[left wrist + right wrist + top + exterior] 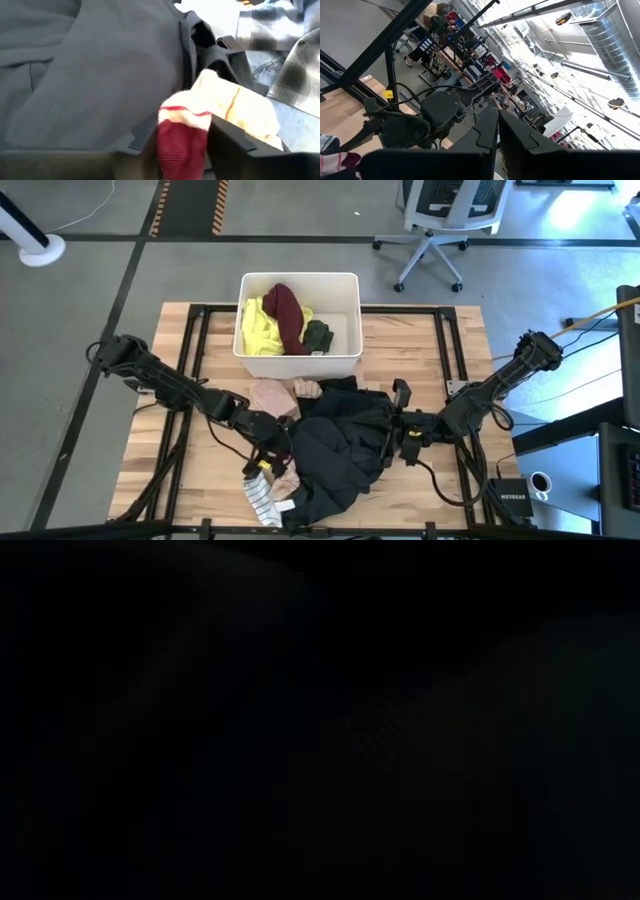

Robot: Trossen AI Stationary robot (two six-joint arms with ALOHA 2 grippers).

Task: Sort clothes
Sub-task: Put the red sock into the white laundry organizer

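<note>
In the high view a white bin [300, 320] sits at the upper middle of the wooden table [460, 340], holding a yellow garment [262, 330], a maroon garment [287, 312] and a small dark green piece [318, 336]. Below it, at the frame's centre and lower centre, a large black garment [335, 450] lies heaped, with a pale pink piece [272, 397] at its upper left edge and a striped sock [262, 498] at its lower left. The left gripper [268, 463] reaches in from the left and sits low at the pile's left edge, just above the striped sock; the left wrist view shows its fingers [227, 137] on either side of a cream and red sock [210, 120], partly open around it, though whether they grip it cannot be told. The right gripper [392, 430] comes in from the right over the black garment; its fingers [487, 131] are pressed together with nothing between them. The low view is dark.
</note>
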